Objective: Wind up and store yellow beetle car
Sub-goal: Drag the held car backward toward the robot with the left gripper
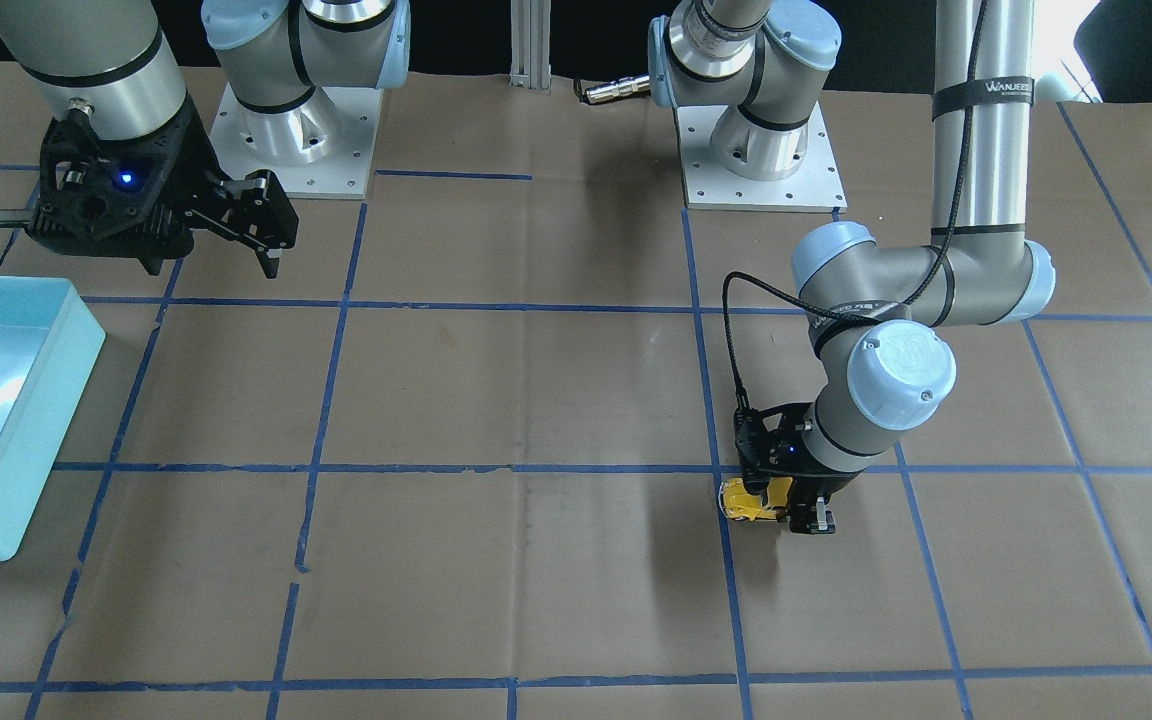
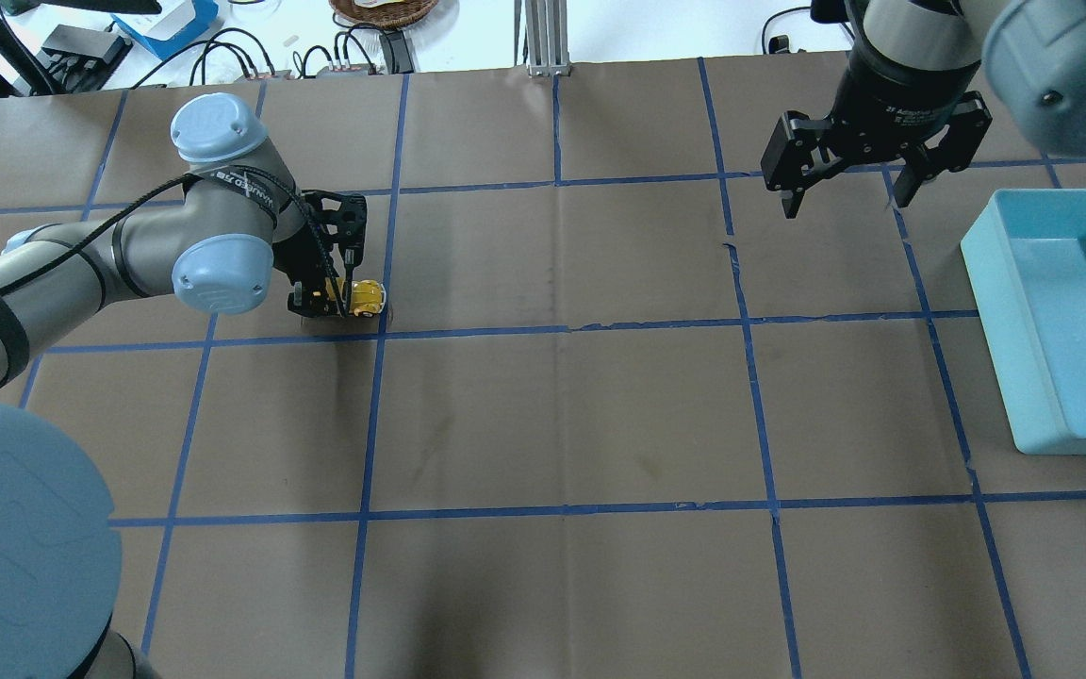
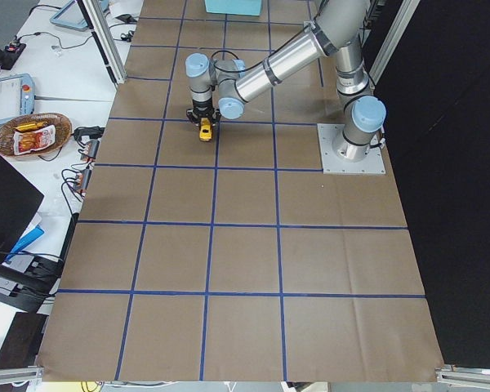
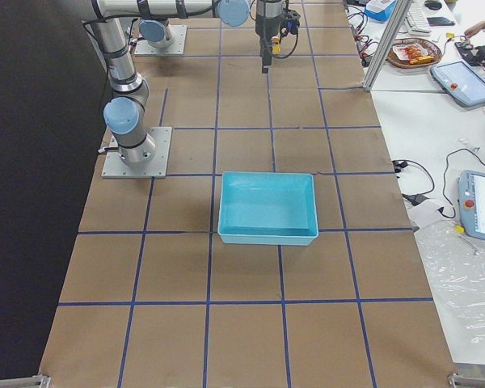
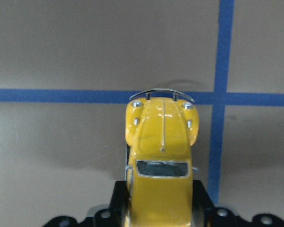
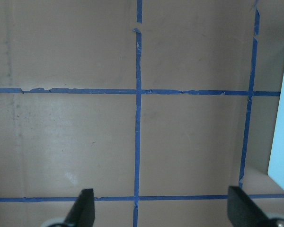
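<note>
Gripping the yellow beetle car by its flanks, the left pincer holds the toy low at the counter on the robot's left side; the jaws are clamped on the rear half of the body and the bonnet and silver bumper point out ahead of the wrist. The car sits just beside a crossing of the blue tape lines; whether its wheels press on the brown paper or hang a little above it cannot be told. The right pincer hovers above the counter on the far side, its jaws spread wide and holding nothing; just beside it lies the teal bin, well apart from the car and without it. On this evidence the task is in its early part: the grasp is made, and the pictures show no sign either way of the spring being wound; the likely step in hand is dragging the wheels along the paper. Finishing that drag is still left to do.
</note>
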You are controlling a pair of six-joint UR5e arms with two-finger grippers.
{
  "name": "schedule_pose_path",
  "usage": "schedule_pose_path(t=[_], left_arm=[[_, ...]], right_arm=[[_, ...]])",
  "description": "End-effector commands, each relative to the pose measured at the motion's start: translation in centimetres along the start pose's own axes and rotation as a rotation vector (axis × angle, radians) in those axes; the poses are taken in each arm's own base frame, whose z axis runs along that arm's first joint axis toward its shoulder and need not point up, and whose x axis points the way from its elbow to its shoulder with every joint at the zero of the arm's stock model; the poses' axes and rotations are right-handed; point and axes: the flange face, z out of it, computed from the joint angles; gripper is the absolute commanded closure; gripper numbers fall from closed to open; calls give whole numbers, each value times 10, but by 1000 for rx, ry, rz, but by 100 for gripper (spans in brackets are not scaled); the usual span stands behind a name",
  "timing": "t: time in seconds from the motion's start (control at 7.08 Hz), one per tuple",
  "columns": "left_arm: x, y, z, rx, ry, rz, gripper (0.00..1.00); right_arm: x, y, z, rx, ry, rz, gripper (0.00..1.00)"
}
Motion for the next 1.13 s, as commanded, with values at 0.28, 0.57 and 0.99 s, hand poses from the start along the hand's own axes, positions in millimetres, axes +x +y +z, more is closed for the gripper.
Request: schedule_pose_path(t=[0.28,0.57,0.99], left_arm=[[6,-8,9,14,20,-11,100],[14,-10,18,15,41,-9,100],[15,0,17,12,40,-10,100]], right_arm=[[0,-2,1,-18,-5,-15,1],[0,-3,1,-20,-5,-15,1],[0,-2,2,-21,-6,-15,1]])
